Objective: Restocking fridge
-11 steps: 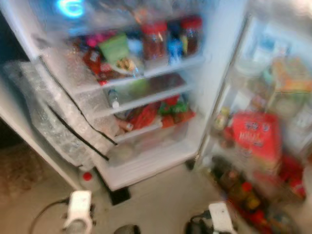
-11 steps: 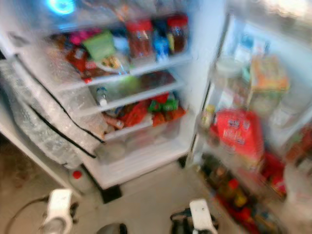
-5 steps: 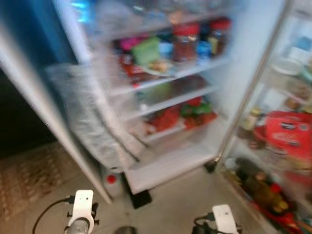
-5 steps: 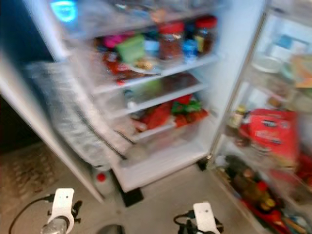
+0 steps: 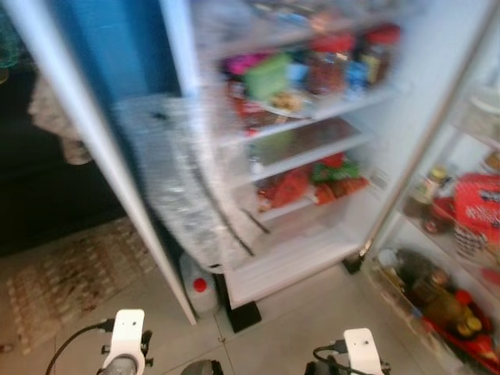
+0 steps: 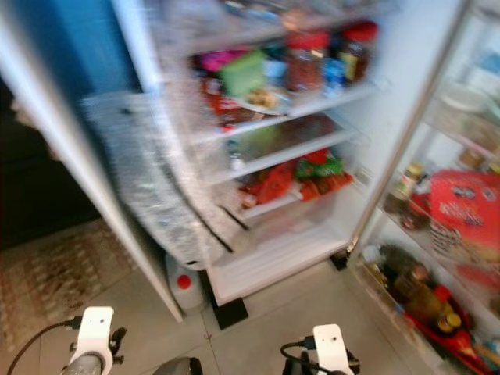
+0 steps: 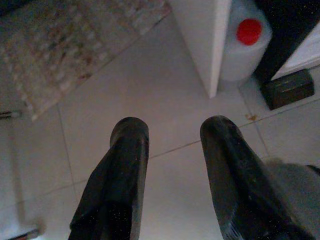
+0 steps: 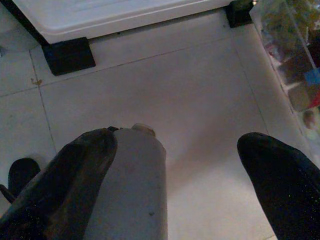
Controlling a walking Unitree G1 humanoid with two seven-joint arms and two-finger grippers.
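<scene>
While we face the open fridge (image 5: pixel 312 156), our left gripper (image 7: pixel 172 150) hangs spread and empty over the floor tiles (image 7: pixel 125 100), and our right gripper (image 8: pixel 200 165) stands wide apart and empty.

Before me the pale tiled floor (image 5: pixel 297 312) carries a white jug with a red cap (image 5: pixel 198 284) at lower centre, a patterned rug (image 5: pixel 70 273) at lower left, and the fridge's black feet (image 8: pixel 68 55).
</scene>
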